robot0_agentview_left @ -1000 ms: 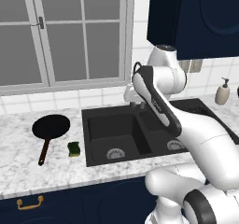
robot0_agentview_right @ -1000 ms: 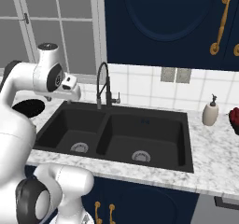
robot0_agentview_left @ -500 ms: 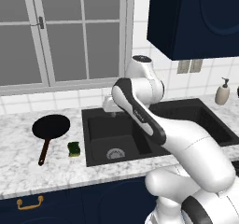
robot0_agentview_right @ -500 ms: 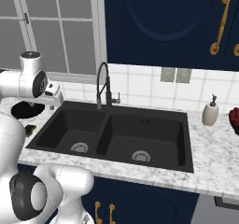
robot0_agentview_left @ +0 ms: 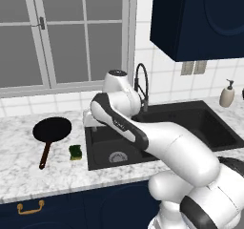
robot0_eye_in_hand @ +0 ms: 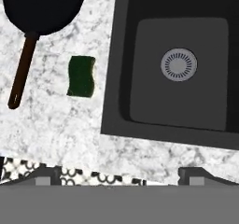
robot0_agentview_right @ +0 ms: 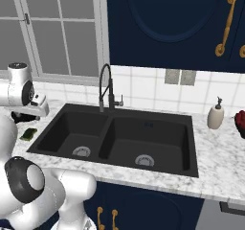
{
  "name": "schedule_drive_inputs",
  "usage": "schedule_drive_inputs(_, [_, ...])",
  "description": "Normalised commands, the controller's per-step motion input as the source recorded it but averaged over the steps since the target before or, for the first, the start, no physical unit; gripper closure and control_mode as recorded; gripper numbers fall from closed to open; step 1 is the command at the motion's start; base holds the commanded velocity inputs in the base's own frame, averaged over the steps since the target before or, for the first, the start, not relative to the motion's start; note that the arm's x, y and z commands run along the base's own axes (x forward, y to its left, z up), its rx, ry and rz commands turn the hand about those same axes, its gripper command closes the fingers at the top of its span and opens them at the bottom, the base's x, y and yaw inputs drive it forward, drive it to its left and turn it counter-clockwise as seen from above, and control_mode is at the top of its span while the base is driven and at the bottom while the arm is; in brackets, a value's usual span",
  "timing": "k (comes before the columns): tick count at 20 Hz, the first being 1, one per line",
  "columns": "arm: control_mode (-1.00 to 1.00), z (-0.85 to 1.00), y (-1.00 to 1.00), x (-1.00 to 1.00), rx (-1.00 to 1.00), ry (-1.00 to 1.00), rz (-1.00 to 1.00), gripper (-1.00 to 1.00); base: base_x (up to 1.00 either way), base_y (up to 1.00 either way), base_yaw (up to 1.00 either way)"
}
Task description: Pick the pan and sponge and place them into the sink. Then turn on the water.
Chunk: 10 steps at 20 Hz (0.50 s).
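The black pan (robot0_agentview_left: 52,130) lies on the marble counter left of the sink (robot0_agentview_left: 190,109), its reddish-brown handle (robot0_eye_in_hand: 22,70) pointing toward the counter's front edge. The sponge (robot0_agentview_left: 75,151), green side up, rests between the handle and the sink's left rim. It also appears as the sponge (robot0_eye_in_hand: 81,76) in the hand view and the sponge (robot0_agentview_right: 28,134) in the right base view. My gripper (robot0_agentview_left: 89,120) hangs open and empty above the left rim of the sink, pointing down, with its fingertips (robot0_eye_in_hand: 46,176) wide apart. No water runs from the black faucet (robot0_agentview_left: 142,87).
The left basin's silver drain (robot0_eye_in_hand: 179,64) lies below the hand. A soap dispenser (robot0_agentview_right: 216,115) stands on the counter right of the sink (robot0_agentview_right: 191,128). A window fills the wall behind the pan, and dark blue cabinets hang above the sink's right side.
The arm has swung left from above the sink's middle to its left rim, closer to the sponge and pan. The gripper has stayed open; pan and sponge have not moved.
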Motion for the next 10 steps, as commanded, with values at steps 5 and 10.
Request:
schedule_drive_inputs(5, [-1.00, -0.36, 0.70, 0.03, -0.01, 0.19, -0.02, -1.00, 0.00, 0.00, 0.00])
schedule_drive_inputs(10, [-1.00, -0.28, 0.69, 0.02, 0.00, 0.05, -0.01, -1.00, 0.00, 0.00, 0.00])
